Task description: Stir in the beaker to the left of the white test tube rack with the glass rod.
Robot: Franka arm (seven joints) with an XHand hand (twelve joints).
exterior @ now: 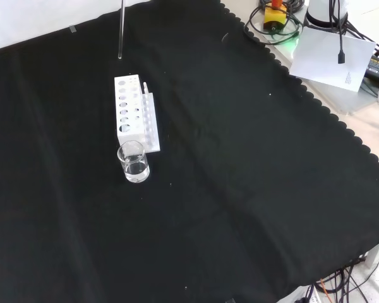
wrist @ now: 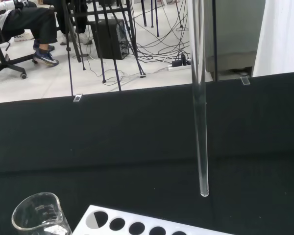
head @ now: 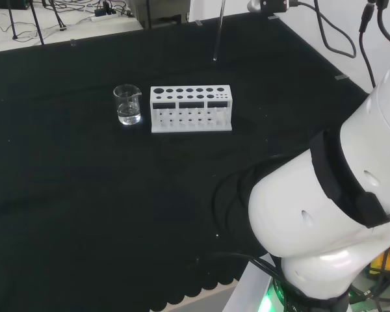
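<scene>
Below my wrist, the glass rod (wrist: 200, 122) hangs upright with its rounded tip in the air above the black cloth of the surface (wrist: 137, 132), touching nothing. I cannot tell what grips the rod, since the rod's top runs out past the edge of each view. In the head view the rod (head: 217, 32) comes down from the top edge and ends above the cloth behind the white test tube rack (head: 191, 108); in the front view the rod (exterior: 120, 31) ends just above the far end of the rack (exterior: 134, 115).

The beaker (head: 128, 104) stands upright just beside the rack, at its left end in the head view, and holds a little clear liquid. In the front view the beaker (exterior: 133, 161) stands nearer the camera than the rack, almost touching its near end. From my wrist I see the beaker's rim (wrist: 38, 215) and the rack's top row of holes (wrist: 137, 226) low and close, the rod's tip well apart from the beaker.

The cloth (exterior: 240, 189) has a scalloped hem and lies with faint creases. Beyond the surface, the pale floor (wrist: 127, 68) carries tripod legs, a black box and tangled cables.
</scene>
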